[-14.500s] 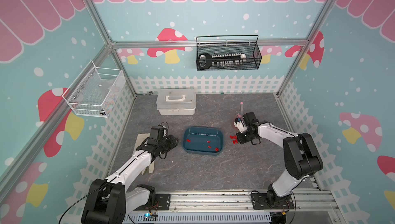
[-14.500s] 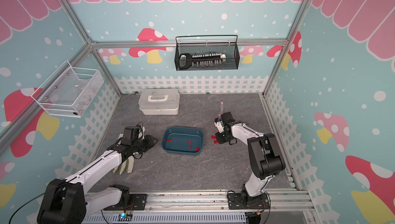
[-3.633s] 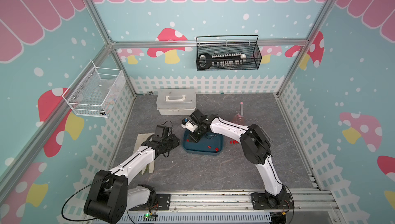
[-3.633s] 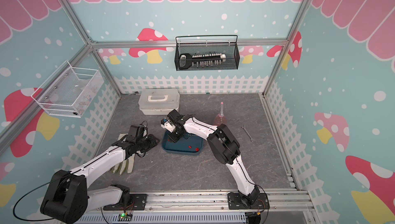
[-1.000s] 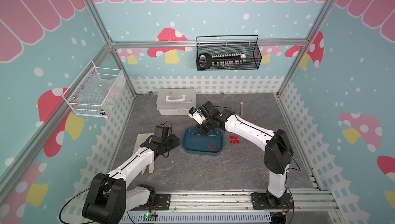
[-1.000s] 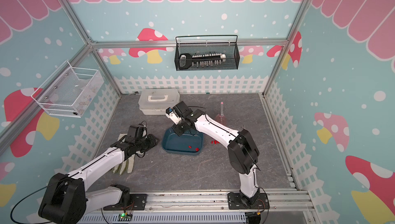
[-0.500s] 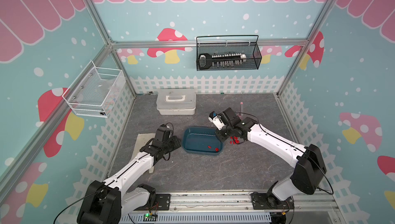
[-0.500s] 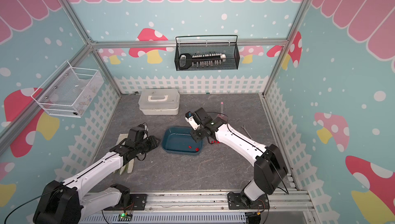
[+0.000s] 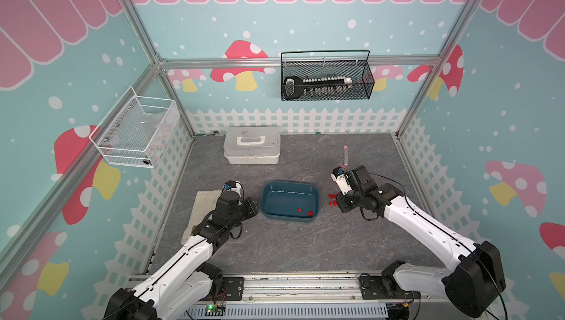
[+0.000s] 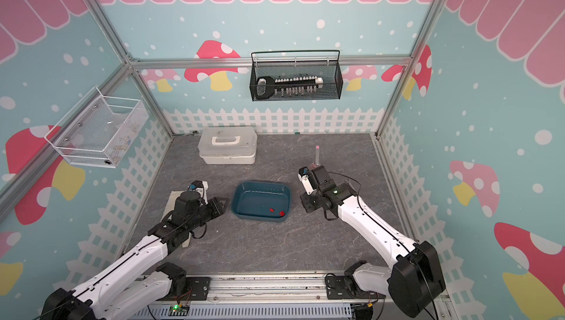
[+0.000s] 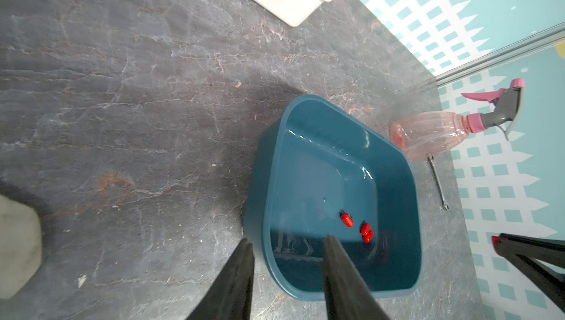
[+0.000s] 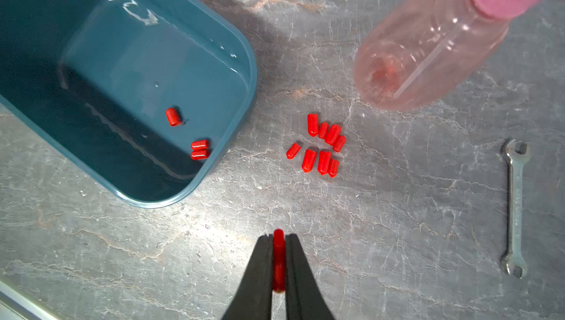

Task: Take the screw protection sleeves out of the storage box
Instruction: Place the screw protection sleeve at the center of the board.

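Holding one red sleeve (image 12: 278,272) clamped in my right tool (image 12: 278,236) above the bench (image 12: 397,211), I risk a bounce on release, scattering the pile (image 12: 321,147) between the box (image 12: 244,95) and the bench's right edge. Three sleeves (image 12: 200,149) lie inside it; my left tool (image 11: 288,240), apart at its wall, could shove it.

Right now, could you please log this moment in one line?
right gripper: shut on tiny red plastic sleeve | left gripper: open beside dark teal plastic tub | in tub: three sleeves | on grey table: eight sleeves
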